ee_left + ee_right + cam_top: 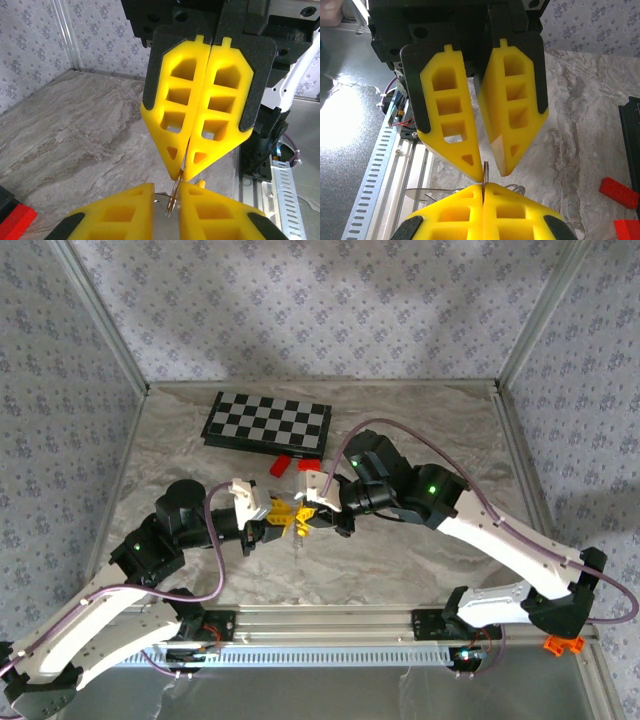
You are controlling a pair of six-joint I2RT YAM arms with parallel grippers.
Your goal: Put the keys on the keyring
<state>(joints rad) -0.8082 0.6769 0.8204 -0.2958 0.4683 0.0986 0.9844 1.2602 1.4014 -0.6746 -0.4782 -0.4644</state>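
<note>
left claw [490, 172], right claw [181, 170], tips seemingly touching

Readable markings: none. No lettering, label, brand mark, number or sign can be made out on any surface in the three views.

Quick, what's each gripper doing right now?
Left gripper: jaws slightly apart around a small metal piece, probably the key; grip cannot be told.
Right gripper: jaws closed on the keyring.
</note>
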